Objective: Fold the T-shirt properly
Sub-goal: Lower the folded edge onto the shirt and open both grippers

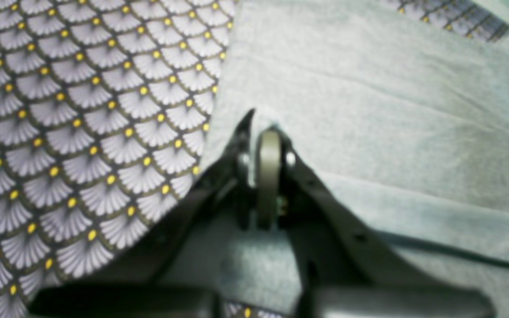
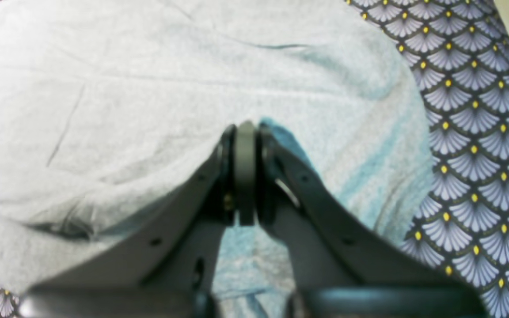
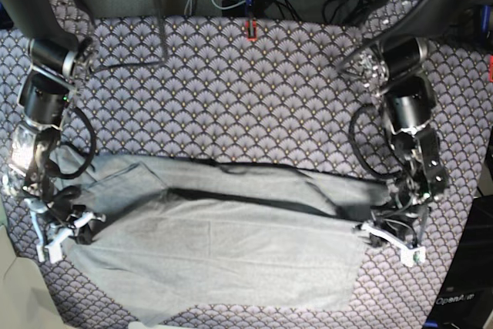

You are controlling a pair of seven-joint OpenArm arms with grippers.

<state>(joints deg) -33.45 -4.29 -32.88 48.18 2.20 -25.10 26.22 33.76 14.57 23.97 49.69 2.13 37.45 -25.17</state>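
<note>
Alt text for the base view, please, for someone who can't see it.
A light grey T-shirt lies spread across a fan-patterned cloth covering the table, seen from above, with a robot arm at each end. The left gripper is shut on the shirt's edge at the view's right, and the right gripper is shut on the edge at the view's left.

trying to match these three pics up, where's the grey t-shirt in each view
Left wrist: the T-shirt fills the right and centre, under the left gripper.
Right wrist: it fills the left and centre, under the right gripper.
Base: it lies across the lower middle.
Shared landmark: the fan-scale patterned cloth beneath.
</note>
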